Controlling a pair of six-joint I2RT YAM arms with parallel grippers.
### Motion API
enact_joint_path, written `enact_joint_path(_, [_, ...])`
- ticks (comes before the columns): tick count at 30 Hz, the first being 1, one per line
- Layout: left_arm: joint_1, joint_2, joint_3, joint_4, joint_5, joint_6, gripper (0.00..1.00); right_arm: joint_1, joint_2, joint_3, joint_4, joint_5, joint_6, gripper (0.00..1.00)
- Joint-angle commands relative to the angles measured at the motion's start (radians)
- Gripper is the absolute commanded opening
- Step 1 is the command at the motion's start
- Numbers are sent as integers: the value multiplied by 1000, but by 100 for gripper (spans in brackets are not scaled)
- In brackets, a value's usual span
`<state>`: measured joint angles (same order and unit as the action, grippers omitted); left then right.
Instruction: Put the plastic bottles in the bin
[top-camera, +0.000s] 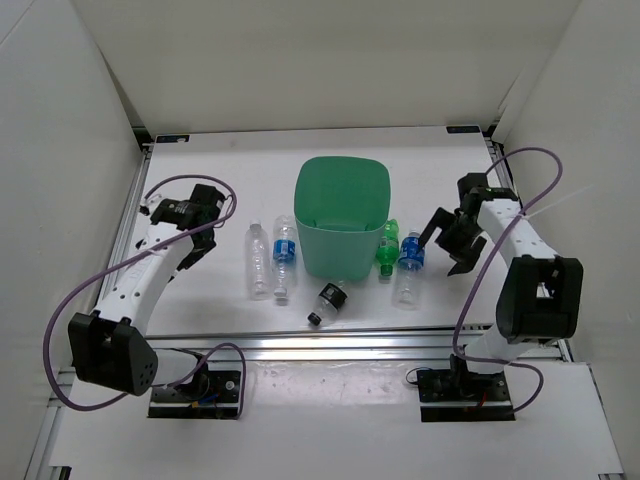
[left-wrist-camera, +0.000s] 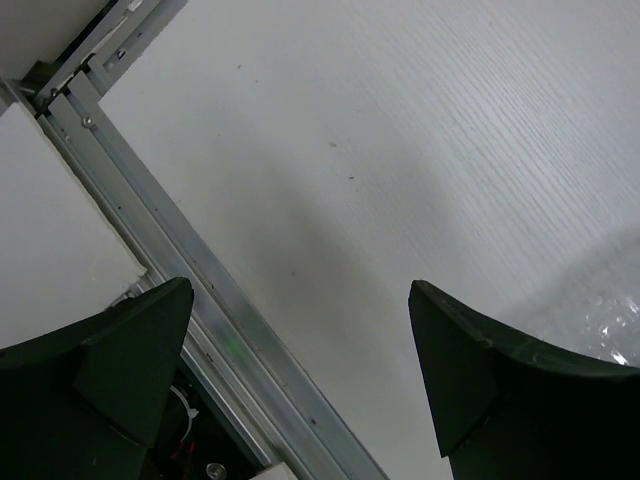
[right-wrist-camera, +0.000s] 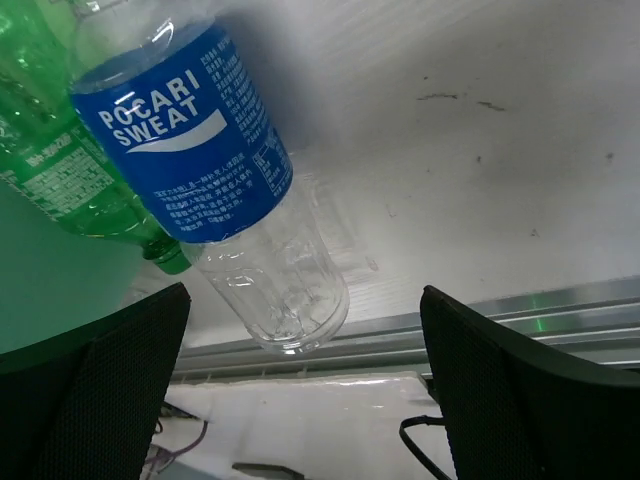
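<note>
The mint-green bin (top-camera: 342, 213) stands mid-table. Left of it lie a plain clear bottle (top-camera: 258, 260) and a clear bottle with a blue label (top-camera: 284, 256). In front lies a short bottle with black label and cap (top-camera: 329, 303). To its right lie a green bottle (top-camera: 387, 247) and another blue-label bottle (top-camera: 408, 265). My right gripper (top-camera: 452, 243) is open, just right of that bottle; the right wrist view shows the bottle (right-wrist-camera: 215, 170) and green bottle (right-wrist-camera: 60, 170) ahead of the open jaws (right-wrist-camera: 305, 370). My left gripper (top-camera: 197, 243) is open and empty over bare table (left-wrist-camera: 300, 350).
An aluminium rail (left-wrist-camera: 200, 300) runs along the table's left edge under the left gripper, and another runs along the front (right-wrist-camera: 520, 310). White walls enclose the table on the left, back and right. Purple cables loop from both arms.
</note>
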<state>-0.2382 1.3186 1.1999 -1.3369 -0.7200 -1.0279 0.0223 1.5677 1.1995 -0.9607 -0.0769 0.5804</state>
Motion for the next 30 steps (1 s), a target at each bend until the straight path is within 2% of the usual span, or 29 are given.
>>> enact_joint_path(1, [-29, -13, 32, 15, -29, 67, 100, -1, 11, -11, 100, -115, -59, 99])
enact_joint_path(10, [-39, -24, 1, 35, -29, 89, 100, 39, 219, 18, 151, -103, -79, 97])
enact_joint_path(13, [-39, -15, 1, 35, -19, 98, 100, 39, 258, 8, 160, -116, -79, 80])
enact_joint_path(14, [-39, -15, 1, 35, -19, 98, 100, 39, 270, 8, 160, -116, -68, 67])
enact_joint_path(15, [-39, -4, 1, 35, -19, 98, 100, 39, 270, 8, 151, -116, -68, 60])
enact_joint_path(19, [-39, 5, 23, 44, -19, 109, 100, 39, 169, 49, 61, -41, -30, 41])
enact_joint_path(21, [-39, 5, 32, 54, -9, 118, 100, 39, 62, 148, -25, -3, -1, 34])
enact_joint_path(23, [-39, 25, 32, 89, 51, 179, 100, 54, -57, 309, -74, 20, 18, 32])
enact_joint_path(26, [-39, 39, 32, 110, 92, 204, 100, 117, -144, 503, -75, 20, 38, 32])
enact_joint_path(27, [-49, 39, 32, 110, 106, 219, 100, 137, -144, 568, -61, 20, 38, 32])
enact_joint_path(28, [-49, 54, 32, 131, 166, 232, 100, 181, -124, 712, -61, 20, 38, 32])
enact_joint_path(30, [-49, 80, 46, 155, 229, 290, 100, 231, -26, 867, -61, 43, 0, 30])
